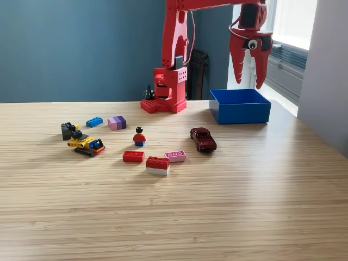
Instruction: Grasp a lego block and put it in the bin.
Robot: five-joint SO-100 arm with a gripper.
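Pale wooden desk [228, 217] carries the blue bin [240, 106] at its far side. Above the bin hangs the red pincer [250, 81], jaws parted and holding nothing. Nearer than the bin sit a dark red toy car [203, 139] and a red lego block [133, 156].

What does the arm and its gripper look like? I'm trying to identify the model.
The arm is bright red plastic with black motor blocks showing at the joints, on a red base with a perforated face. Thin cables run along it. The gripper has two long, pointed red fingers and a googly eye.

dark red toy car [203, 140], minifigure [140, 136], perhaps a yellow bulldozer [86, 143]
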